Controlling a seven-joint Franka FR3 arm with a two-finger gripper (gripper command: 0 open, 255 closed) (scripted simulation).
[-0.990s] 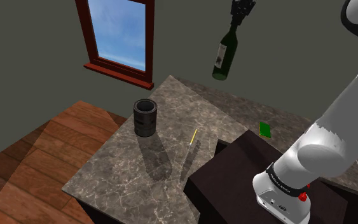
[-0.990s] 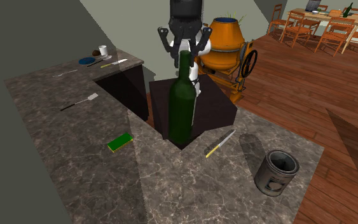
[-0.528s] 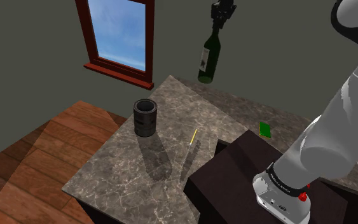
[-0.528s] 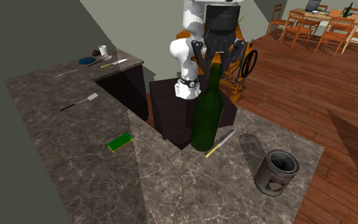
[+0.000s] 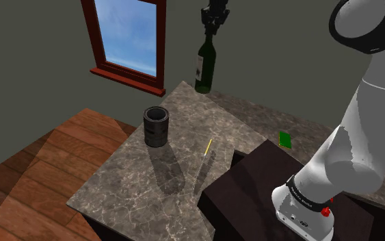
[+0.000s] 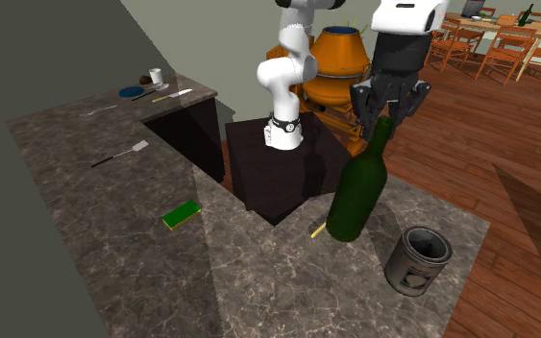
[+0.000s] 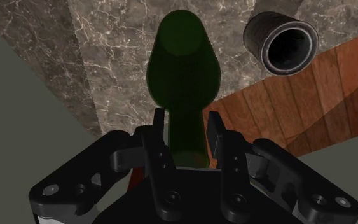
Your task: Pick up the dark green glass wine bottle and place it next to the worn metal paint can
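Bottle [image 6: 357,187], dark green, hangs a little tilted in the air over the table [image 6: 258,278], with the tool [image 6: 385,120] clamped on its neck from both sides. In the second exterior view it is left of the dark paint can [image 6: 418,259] and apart from it. Judgement: bring it nearer the can and upright, lower the base flat onto bare stone just beside it, clear of the thin yellow-handled utensil [image 5: 206,146], and release only once it stands
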